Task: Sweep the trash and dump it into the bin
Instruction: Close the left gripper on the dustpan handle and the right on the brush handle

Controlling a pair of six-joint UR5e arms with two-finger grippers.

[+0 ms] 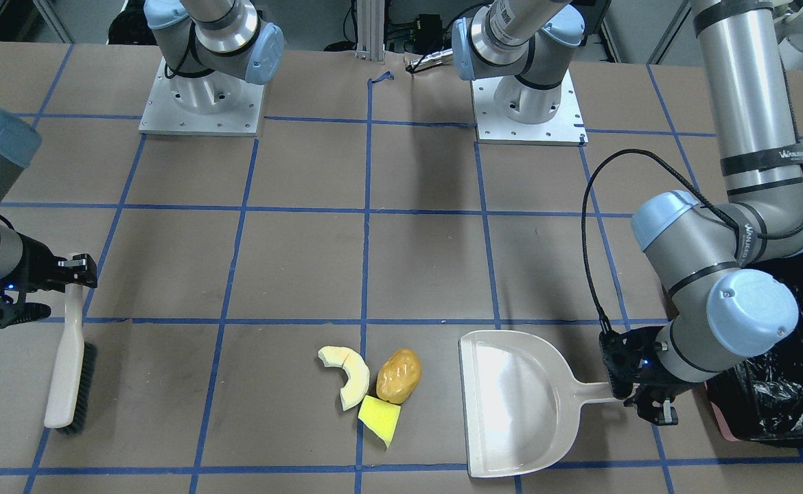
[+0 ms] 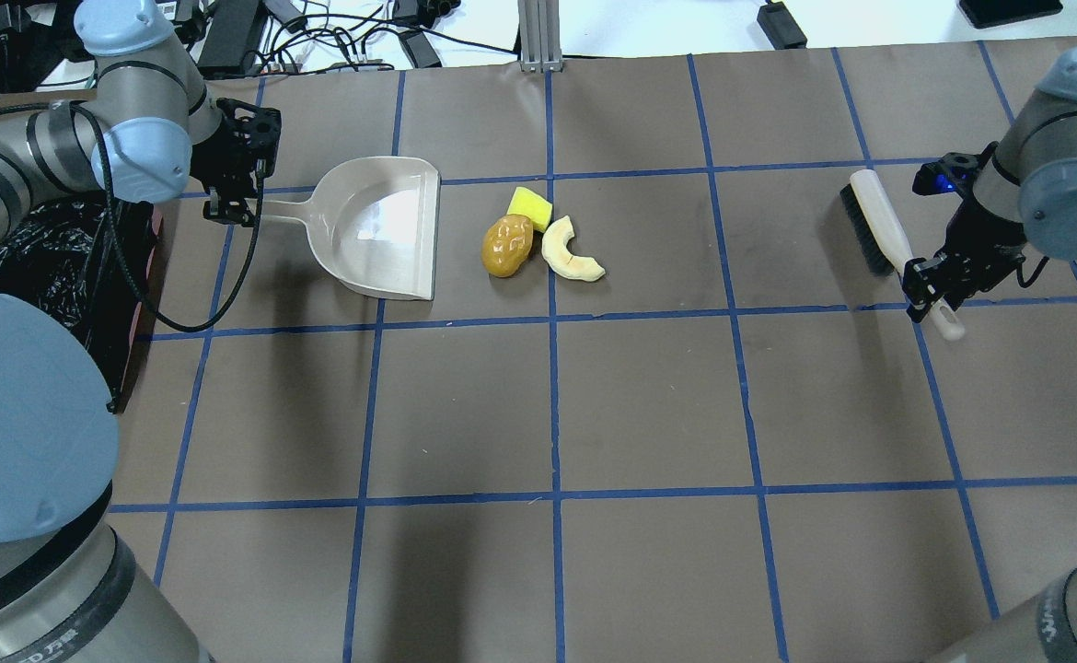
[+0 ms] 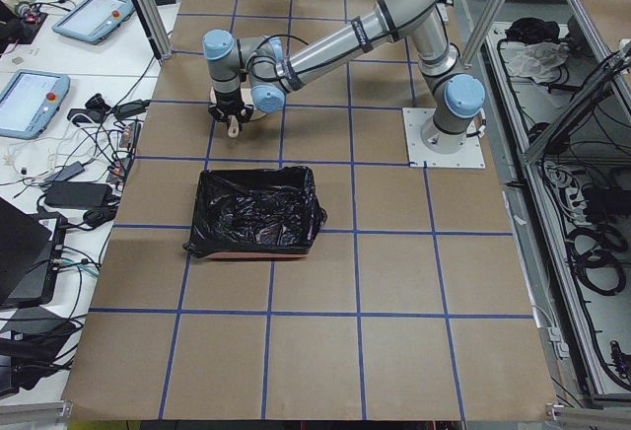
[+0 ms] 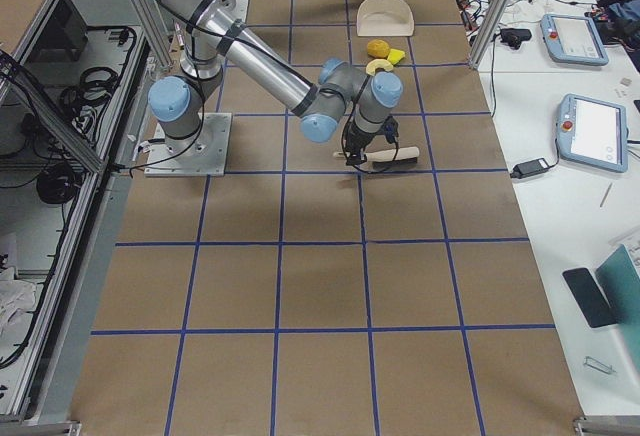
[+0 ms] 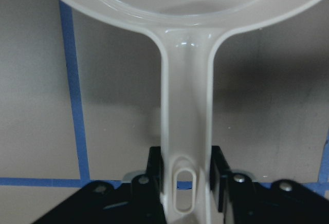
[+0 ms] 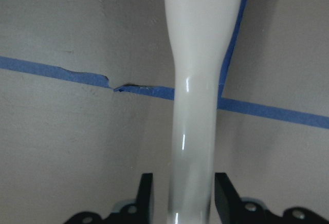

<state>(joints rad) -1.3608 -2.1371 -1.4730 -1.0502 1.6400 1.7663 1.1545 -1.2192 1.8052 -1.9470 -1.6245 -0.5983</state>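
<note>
Dustpan pinched by left gripper faces nearby trash; right gripper is closing on brush.

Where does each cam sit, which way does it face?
Front-facing: across the table, facing both bases; dustpan, brush.
Overhead: above the table, looking down; trash.
Exterior left: table end, bin near, left arm.
Exterior right: opposite end, right arm near.
Left wrist: down the dustpan handle, left gripper clamping it.
Right wrist: down the brush handle, right gripper around it.
Front-facing and overhead share trash, dustpan, brush.
</note>
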